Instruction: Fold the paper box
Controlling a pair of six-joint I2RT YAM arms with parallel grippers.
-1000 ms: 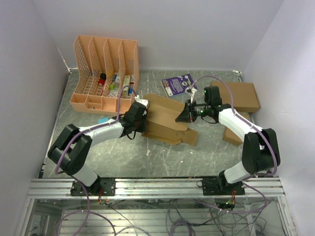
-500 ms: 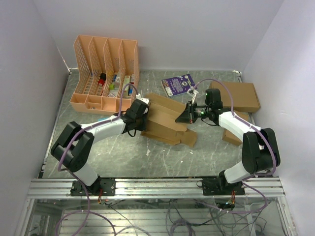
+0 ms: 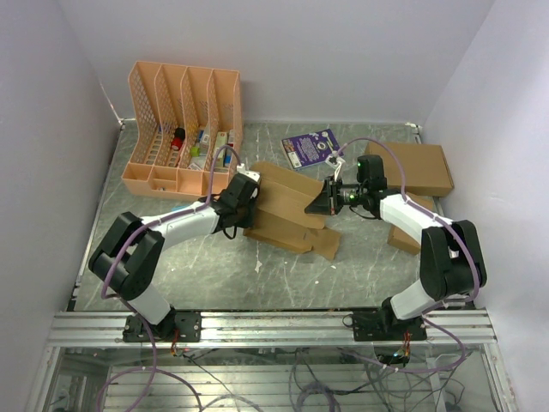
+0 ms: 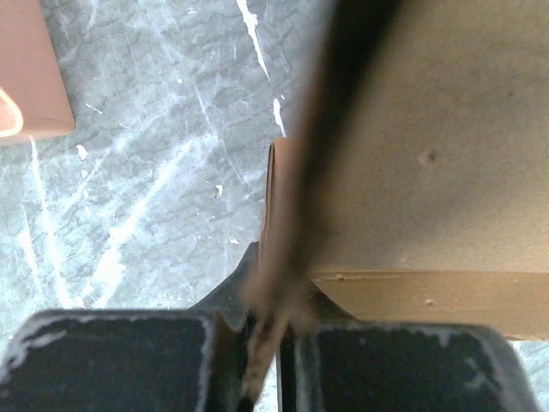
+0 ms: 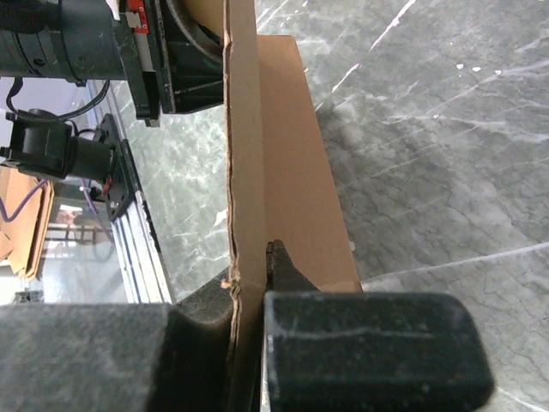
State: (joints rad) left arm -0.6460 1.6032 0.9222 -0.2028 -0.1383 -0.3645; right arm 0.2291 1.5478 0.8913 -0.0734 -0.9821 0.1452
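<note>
Shift since earlier: left claw [image 3: 246, 187] edged toward far side; right claw [image 3: 321, 202] closed down; near tab of paper box [image 3: 287, 215] drawn slightly left.
Box position: mid-desk [image 3: 214, 266], partly raised, spanned between both claws.
Left claw: pinched tight on thin cardboard edge at left end of box.
Right claw: clamped on upright panel edge at right end.
Risk: tearing or crumpling at pinched edges if pulled apart; slipping out of thin grip; buckling away from score lines.
Hidden: flaps and tabs under raised panel; finger contact blurred in left wrist view; carton [image 3: 401, 238] partly covered by right arm.
</note>
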